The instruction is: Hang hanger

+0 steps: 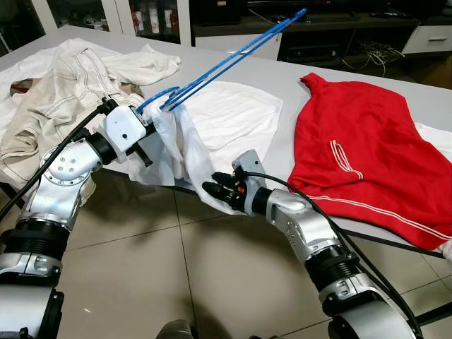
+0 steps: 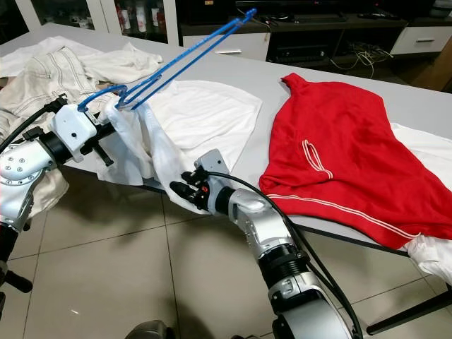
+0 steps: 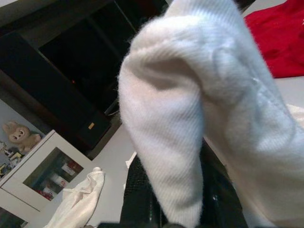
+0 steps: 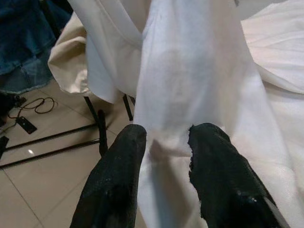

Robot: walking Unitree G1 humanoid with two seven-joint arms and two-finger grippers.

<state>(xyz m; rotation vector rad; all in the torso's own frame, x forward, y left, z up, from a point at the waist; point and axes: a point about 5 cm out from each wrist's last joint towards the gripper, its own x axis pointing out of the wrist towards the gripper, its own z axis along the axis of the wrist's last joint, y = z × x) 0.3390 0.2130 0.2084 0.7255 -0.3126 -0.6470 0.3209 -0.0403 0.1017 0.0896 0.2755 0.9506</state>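
Threading blue hanger [image 1: 226, 60] into white shirt [image 1: 212, 120].
Left gripper [image 1: 150, 121] clamps hanger hook and cloth; hanger angles up-right over table [image 1: 282, 78]. Right gripper [image 4: 164, 156], lower, pinches shirt's hanging fold.

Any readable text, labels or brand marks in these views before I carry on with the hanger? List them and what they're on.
None can be read.
red garment: white stripe trim, no lettering.
white garment: plain, no print visible.
blue hanger: no marking visible.
cabinet items behind glass: labels too small and blurred to read.
right hand and left hand: no lettering visible.
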